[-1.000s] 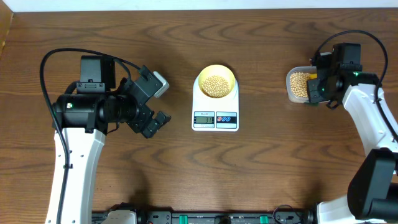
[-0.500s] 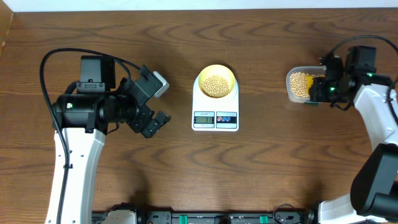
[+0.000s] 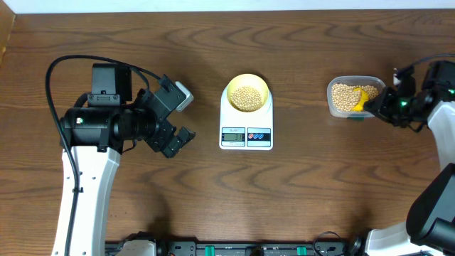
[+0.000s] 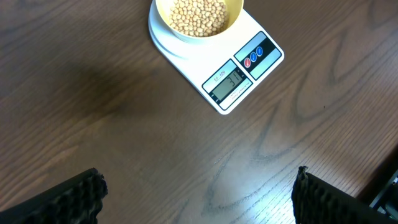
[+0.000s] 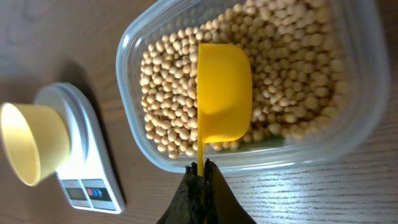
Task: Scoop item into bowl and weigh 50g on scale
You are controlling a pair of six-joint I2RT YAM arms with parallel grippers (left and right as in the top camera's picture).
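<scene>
One scale, white, mid tabletop. One pale-yellow bowl sits on its platform w/ a heap of beans inside, too many to count. One clear tub well off to the right, second heap of beans in it. One yellow scoop, its head lying on the tub's beans. Two arms, one each side.

Overhead gives the whole layout: left arm parked well left of the scale, right arm at the tub's far side. The grip itself is too small to make out there.

The left wrist cam shows the left tool spread wide, both fingers apart over bare wood, nothing between them. It also gives the scale close up: one display, digits lit but I can't read them for sure, and three buttons, one red, two blue. No tub in this view.

The right wrist cam shows the right tool pressed together, pinching the scoop's thin handle just outside the tub's rim. The bowl is seen side-on here, so its beans are hidden.
</scene>
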